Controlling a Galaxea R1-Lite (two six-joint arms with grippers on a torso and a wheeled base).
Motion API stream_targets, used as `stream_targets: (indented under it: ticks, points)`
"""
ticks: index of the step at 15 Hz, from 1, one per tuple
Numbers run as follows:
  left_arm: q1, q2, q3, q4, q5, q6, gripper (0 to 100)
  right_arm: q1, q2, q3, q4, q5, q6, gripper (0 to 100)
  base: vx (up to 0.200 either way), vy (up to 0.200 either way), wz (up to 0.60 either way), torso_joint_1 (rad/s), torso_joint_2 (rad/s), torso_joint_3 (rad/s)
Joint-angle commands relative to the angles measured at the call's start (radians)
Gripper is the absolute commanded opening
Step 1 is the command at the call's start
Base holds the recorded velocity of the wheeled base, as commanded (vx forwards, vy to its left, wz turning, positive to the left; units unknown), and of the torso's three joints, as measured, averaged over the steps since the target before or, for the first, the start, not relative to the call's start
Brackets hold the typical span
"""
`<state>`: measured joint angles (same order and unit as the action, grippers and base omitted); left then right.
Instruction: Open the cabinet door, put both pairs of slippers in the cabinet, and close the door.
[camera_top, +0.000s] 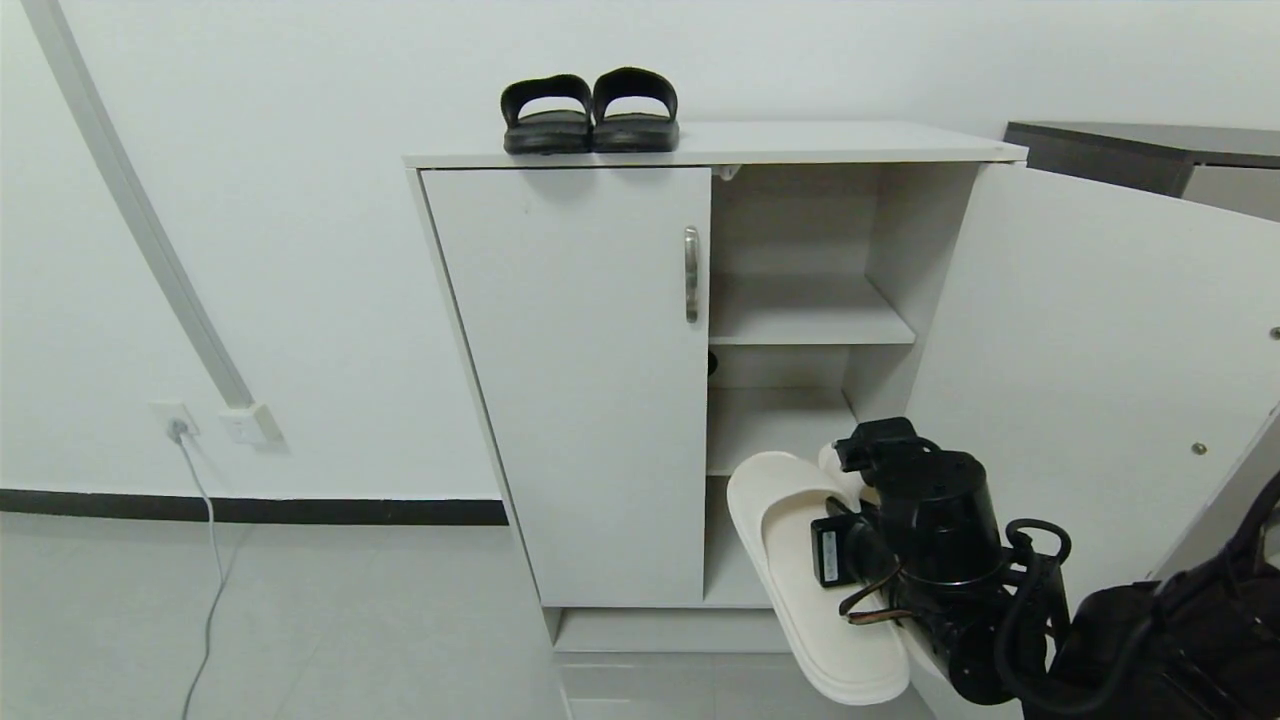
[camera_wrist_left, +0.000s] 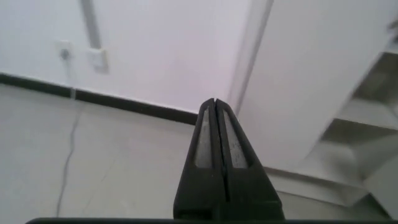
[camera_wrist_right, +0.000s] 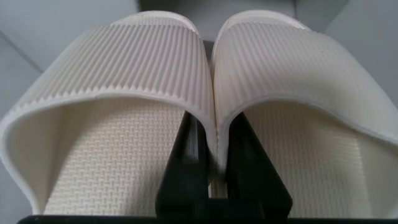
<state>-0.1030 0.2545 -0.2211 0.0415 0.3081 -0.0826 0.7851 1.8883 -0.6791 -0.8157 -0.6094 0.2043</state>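
A pair of black slippers (camera_top: 590, 112) sits on top of the white cabinet (camera_top: 570, 400). The cabinet's left door is closed and its right door (camera_top: 1080, 380) stands wide open, showing bare shelves (camera_top: 805, 315). My right gripper (camera_top: 850, 505) is shut on a pair of white slippers (camera_top: 800, 560), held side by side in front of the open lower compartment. In the right wrist view the black fingers (camera_wrist_right: 186, 168) pinch the two inner straps of the white slippers (camera_wrist_right: 137, 68) together. My left gripper (camera_wrist_left: 215, 118) is shut with nothing in it, held nearly level, out of the head view.
A wall socket with a trailing cable (camera_top: 175, 420) is low on the left wall, beside a slanted grey conduit (camera_top: 140, 220). A dark-topped unit (camera_top: 1150, 150) stands behind the open door. Bare tiled floor (camera_top: 300, 620) lies in front of the cabinet.
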Motion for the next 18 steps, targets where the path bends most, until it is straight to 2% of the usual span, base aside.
stream_targets:
  ticks: [1, 2, 3, 5, 6, 8, 9, 11, 13, 15, 18]
  points:
    - [0.058, -0.119, 0.098, 0.001, 0.0, 0.012, 0, 0.005, -0.008, 0.003, 0.0, 0.0, 0.0, 0, 0.0, 0.0, 0.0, 0.0, 0.0, 0.0]
    - [0.058, -0.169, 0.143, 0.003, -0.003, 0.038, 0, 0.008, -0.008, 0.004, 0.0, 0.0, -0.002, 0, 0.0, 0.0, 0.0, 0.0, 0.0, 0.0]
    - [0.06, -0.19, 0.178, -0.002, -0.006, 0.049, 0, 0.008, -0.008, 0.004, 0.0, 0.0, -0.002, 0, 0.0, 0.0, 0.0, 0.0, 0.0, 0.0]
    - [0.068, -0.195, 0.209, -0.055, -0.046, 0.052, 0, 0.009, -0.008, 0.006, 0.0, 0.0, -0.003, 0, 0.0, 0.0, 0.0, 0.0, 0.0, 0.0]
    - [0.069, -0.196, 0.218, -0.077, -0.101, 0.069, 0, 0.013, -0.009, 0.007, 0.0, 0.0, -0.003, 0, 0.0, 0.0, 0.0, 0.0, 0.0, 0.0]
    - [0.101, -0.251, 0.221, -0.051, -0.225, 0.147, 0, 0.017, -0.009, 0.009, 0.0, 0.002, 0.0, 0, 0.0, 0.0, 0.0, 0.0, 0.0, 0.0]
    - [0.105, -0.251, 0.221, -0.038, -0.32, 0.158, 0, 0.02, -0.009, 0.006, 0.0, 0.002, -0.002, 0, 0.0, 0.0, 0.0, 0.0, 0.0, 0.0]
    - [0.105, -0.254, 0.221, -0.04, -0.326, 0.15, 0, 0.022, -0.008, 0.0, 0.0, 0.002, -0.002, 0, 0.0, 0.0, 0.0, 0.0, 0.0, 0.0]
    - [0.105, -0.254, 0.22, -0.04, -0.325, 0.099, 0, 0.017, 0.005, -0.039, 0.003, -0.001, 0.003, 0, 0.0, 0.0, 0.0, 0.0, 0.0, 0.0]
    - [0.103, -0.254, 0.22, -0.04, -0.325, 0.096, 0, 0.006, 0.037, -0.089, 0.003, -0.082, 0.003, 0, 0.0, 0.0, 0.0, 0.0, 0.0, 0.0]
    - [0.103, -0.254, 0.22, -0.04, -0.325, 0.095, 0, 0.008, 0.045, -0.103, 0.004, -0.101, 0.001, 0, 0.0, -0.067, 0.0, -0.001, 0.0, 0.001]
